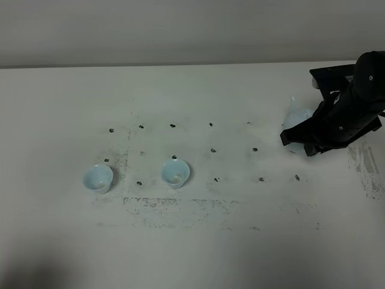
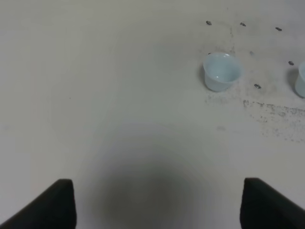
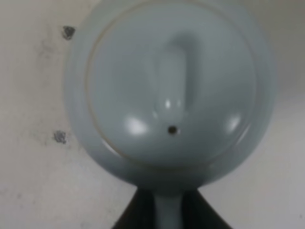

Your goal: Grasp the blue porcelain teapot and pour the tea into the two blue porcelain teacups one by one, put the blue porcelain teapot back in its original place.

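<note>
The blue porcelain teapot point(image 1: 293, 122) stands at the far right of the table, mostly hidden under my right arm point(image 1: 344, 114); only its spout and part of its belly show. In the right wrist view the teapot point(image 3: 171, 90) fills the picture from above, lid and knob facing the camera. My right gripper point(image 3: 167, 212) has its dark fingers point(image 3: 134, 217) closed on either side of the teapot's handle. The two blue porcelain teacups point(image 1: 97, 178) point(image 1: 175, 173) stand upright left of centre. My left gripper point(image 2: 159, 205) is open and empty over bare table, short of the nearer cup point(image 2: 221, 70).
The white table point(image 1: 192, 253) carries small dark dots and scuffed grey patches around the cups. The second cup shows at the edge of the left wrist view point(image 2: 301, 78). The table's far edge meets a wall.
</note>
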